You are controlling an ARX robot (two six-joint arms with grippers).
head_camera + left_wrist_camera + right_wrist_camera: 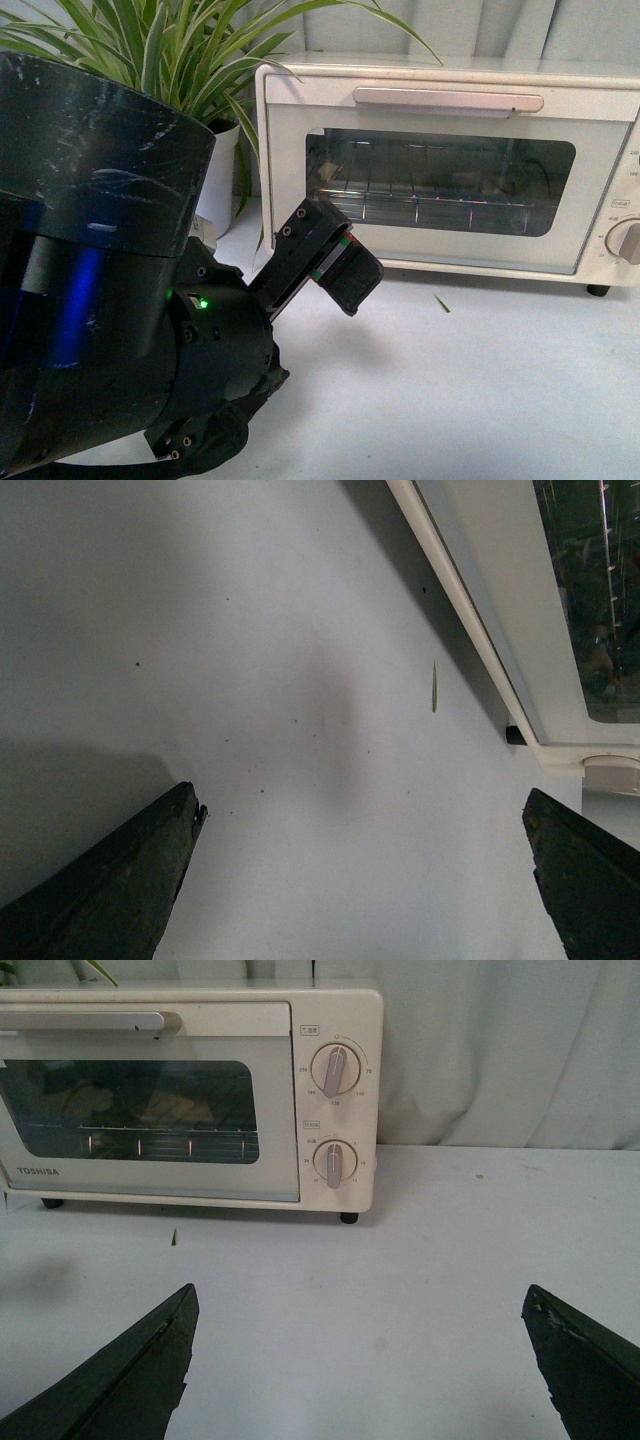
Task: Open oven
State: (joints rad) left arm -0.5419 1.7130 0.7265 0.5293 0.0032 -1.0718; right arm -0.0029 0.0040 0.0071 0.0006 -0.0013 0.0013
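The cream-white oven (450,160) stands at the back right of the white table, its glass door closed and the long bar handle (448,99) across the top. My left gripper (350,272) hangs open just in front of the door's lower left corner. In the left wrist view the left gripper (360,795) holds nothing, with the oven's lower edge (480,630) off to one side. My right gripper (360,1292) is open over bare table, well back from the oven (190,1100). Its handle (90,1022) and two knobs (337,1068) face it.
A striped-leaf plant (170,50) in a white pot (220,170) stands left of the oven. A small leaf sliver (441,303) lies on the table (480,390) before the door. A pale curtain (500,1050) hangs behind. My left arm's bulk (90,270) fills the front view's left.
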